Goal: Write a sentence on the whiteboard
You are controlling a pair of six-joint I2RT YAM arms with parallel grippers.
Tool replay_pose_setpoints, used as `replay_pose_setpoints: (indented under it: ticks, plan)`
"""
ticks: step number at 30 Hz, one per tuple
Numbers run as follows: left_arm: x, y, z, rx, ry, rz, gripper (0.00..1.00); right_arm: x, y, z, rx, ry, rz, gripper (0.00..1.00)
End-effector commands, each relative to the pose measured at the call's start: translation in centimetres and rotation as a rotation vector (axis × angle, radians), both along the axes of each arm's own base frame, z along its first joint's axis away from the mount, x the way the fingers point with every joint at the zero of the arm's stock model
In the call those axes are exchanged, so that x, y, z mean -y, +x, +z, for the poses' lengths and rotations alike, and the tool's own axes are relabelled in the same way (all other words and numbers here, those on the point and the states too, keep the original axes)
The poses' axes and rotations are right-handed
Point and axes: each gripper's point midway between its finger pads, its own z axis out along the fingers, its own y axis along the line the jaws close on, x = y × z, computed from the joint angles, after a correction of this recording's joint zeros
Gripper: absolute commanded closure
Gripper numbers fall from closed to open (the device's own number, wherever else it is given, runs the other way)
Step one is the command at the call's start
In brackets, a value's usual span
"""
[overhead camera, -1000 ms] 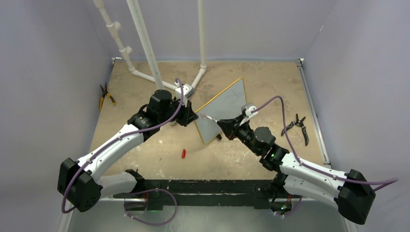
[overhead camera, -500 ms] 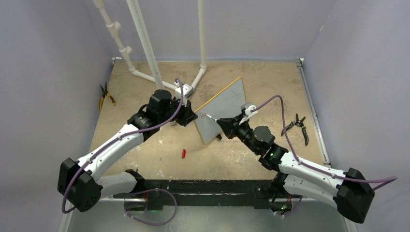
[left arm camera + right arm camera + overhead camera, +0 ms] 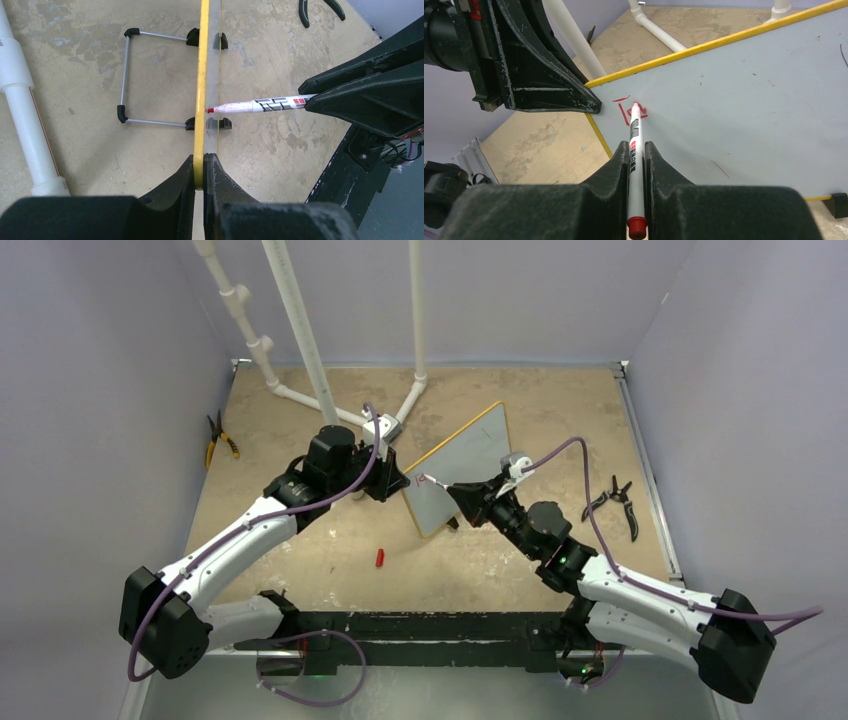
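Note:
The whiteboard (image 3: 462, 462), white with a thin yellow frame, stands tilted at the table's middle. My left gripper (image 3: 399, 483) is shut on its near left corner; in the left wrist view the fingers (image 3: 186, 177) pinch the yellow edge (image 3: 202, 75). My right gripper (image 3: 636, 150) is shut on a white marker (image 3: 634, 131) with a red end. The marker's red tip touches the board face (image 3: 744, 95) near that corner. A few red strokes of the sentence (image 3: 625, 114) lie beside the tip. From the side, the marker (image 3: 260, 105) meets the board face nearly square-on.
A red cap (image 3: 379, 558) lies on the table in front of the board. Yellow-handled pliers (image 3: 218, 440) lie at the left edge, black pliers (image 3: 620, 502) at the right. White pipes (image 3: 300, 340) rise behind. The board's wire stand (image 3: 125, 80) juts out behind it.
The right arm has shifted very slightly with the marker tip on the board. The left gripper holds the board still.

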Motion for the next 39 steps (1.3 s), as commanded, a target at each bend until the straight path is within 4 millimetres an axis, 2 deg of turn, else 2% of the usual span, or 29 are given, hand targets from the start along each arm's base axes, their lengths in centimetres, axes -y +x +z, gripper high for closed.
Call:
replay_pose_setpoints:
  ticks: [1,7,10,14,24,33,39]
  plan:
    - [0.3,-0.2,-0.4,0.015,0.013,-0.035,1.0,-0.6,0.1,2.4,0.051,0.047,0.016,1.0]
    - [0.2,-0.1,-0.3,0.017,0.013,-0.031,1.0,1.1,-0.2,3.1,0.043,0.08,-0.035,1.0]
    - [0.3,-0.2,-0.3,0.017,0.011,-0.034,1.0,2.0,-0.2,2.7,0.014,0.082,-0.072,1.0]
    - [0.3,-0.2,-0.2,0.018,0.009,-0.035,1.0,2.1,0.0,1.3,-0.019,0.049,-0.086,1.0]
    - [0.3,-0.2,-0.3,0.017,0.01,-0.038,1.0,1.6,0.4,1.2,-0.009,0.046,-0.084,1.0]
    - [0.4,-0.3,-0.4,0.014,0.01,-0.042,1.0,1.9,1.0,1.4,-0.002,0.048,-0.119,1.0]
    - [0.4,-0.3,-0.4,0.013,0.01,-0.046,1.0,1.2,1.1,1.6,0.012,0.035,-0.094,1.0]
